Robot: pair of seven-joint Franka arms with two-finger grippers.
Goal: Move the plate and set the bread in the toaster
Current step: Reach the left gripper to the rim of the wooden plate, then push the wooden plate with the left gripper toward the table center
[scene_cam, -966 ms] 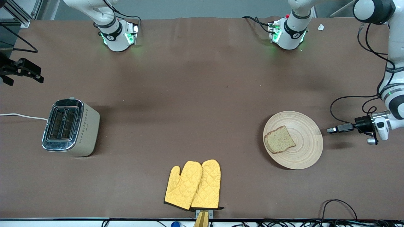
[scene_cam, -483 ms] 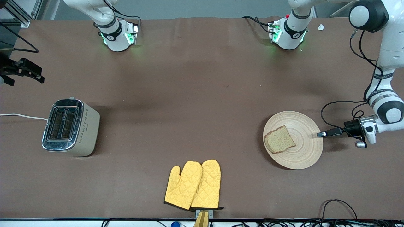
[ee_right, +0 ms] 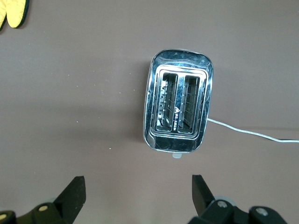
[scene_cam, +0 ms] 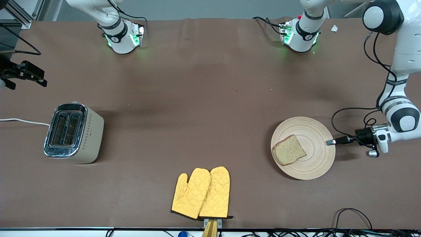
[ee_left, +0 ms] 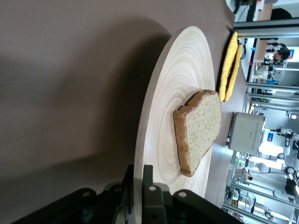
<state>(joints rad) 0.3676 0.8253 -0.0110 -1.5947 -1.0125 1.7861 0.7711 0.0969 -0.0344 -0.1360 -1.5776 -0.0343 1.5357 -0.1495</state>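
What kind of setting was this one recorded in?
Probably a robotics lab staged as a kitchen: two Franka arms bolted to a brown-covered table, loose cables along its edge, and props laid out: a toaster, oven mitts, and bread on a plate.

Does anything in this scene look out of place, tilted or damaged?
Nothing stands out. The bread lies flat on the plate, whose rim the left gripper grips. The toaster stands upright, slots empty, below the open right gripper.
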